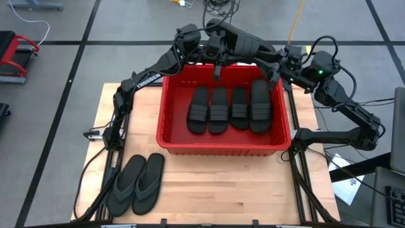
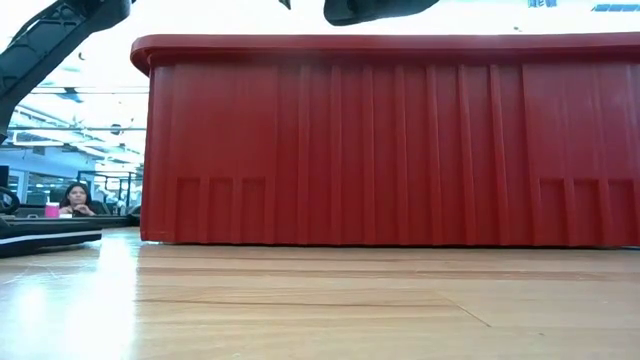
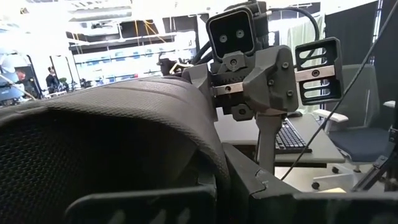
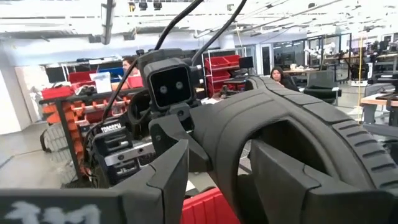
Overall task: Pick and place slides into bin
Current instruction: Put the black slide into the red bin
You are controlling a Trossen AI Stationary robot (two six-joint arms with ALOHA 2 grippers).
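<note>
- Hanging in the air over the bin's far rim, the held slide [image 1: 243,43] lies between the two grippers, clear of the four slides below.
- The left gripper [image 1: 218,52] reaches in from the worktop's left side; its fingers [image 3: 267,193] are clamped together on one end of the held slide, whose textured strap takes up the left part of its wrist view.
- The right gripper [image 1: 276,63] comes in from the right side at the slide's other end.
- In the right wrist view its fingers [image 4: 165,183] stand apart, one on either side of the ribbed strap [image 4: 292,118], with a gap showing next to one of them.
- The bin [image 1: 161,114] sits in the middle of the worktop [image 1: 221,190], towards the far edge.
- Four slides [image 1: 219,111] lie flat on the bin floor, side by side in a row, straps up, near its far wall.
- A thong pair [image 1: 136,183] lies on the worktop by the front left corner, side by side and touching, outside the bin.
- From the low view the bin's ribbed near wall [image 2: 400,150] fills most of the picture, and the underside of the held slide [image 2: 370,8] shows just above its rim.
</note>
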